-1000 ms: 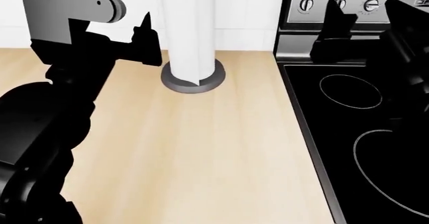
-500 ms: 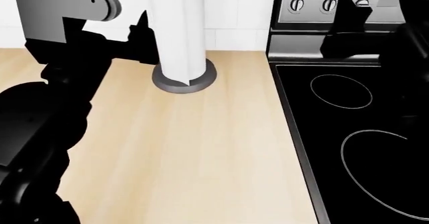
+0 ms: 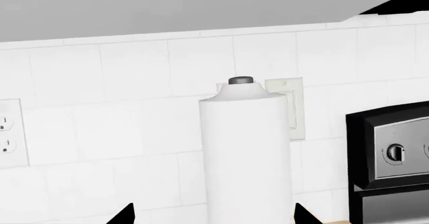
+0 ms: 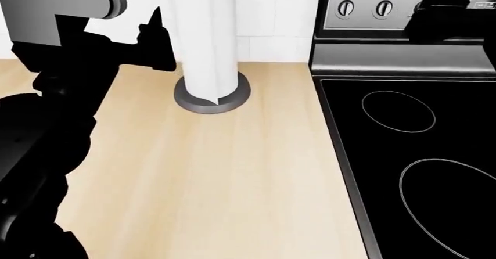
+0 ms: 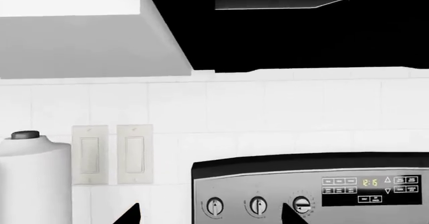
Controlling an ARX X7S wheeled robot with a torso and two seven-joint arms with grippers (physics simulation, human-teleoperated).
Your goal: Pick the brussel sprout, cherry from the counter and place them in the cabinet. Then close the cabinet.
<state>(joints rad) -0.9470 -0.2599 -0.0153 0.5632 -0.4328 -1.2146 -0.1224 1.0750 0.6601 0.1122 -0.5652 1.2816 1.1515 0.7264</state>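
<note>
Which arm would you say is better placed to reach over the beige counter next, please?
Left, probably. The left gripper hangs over the counter beside the paper towel roll, while the right arm sits over the stove's back panel. Neither sprout nor cherry is visible.

**Three cameras, one shared wall**

The head view looks steeply down from above onto the counter [image 4: 217, 177]. The black stovetop [image 4: 419, 166] runs from three to five o'clock, the paper towel roll [image 4: 211, 38] stands near twelve, and the left arm [image 4: 46, 125] crowds nine o'clock, close to the lens.

The left wrist view sits low and faces level at the tiled backsplash [image 3: 100, 133], with the paper towel roll [image 3: 249, 153] close and central.

The right wrist view also faces the wall, aimed higher, taking in the stove control panel [image 5: 315, 189] and light switches [image 5: 110, 153].

All three views share the roll and the stove's knobs.
</note>
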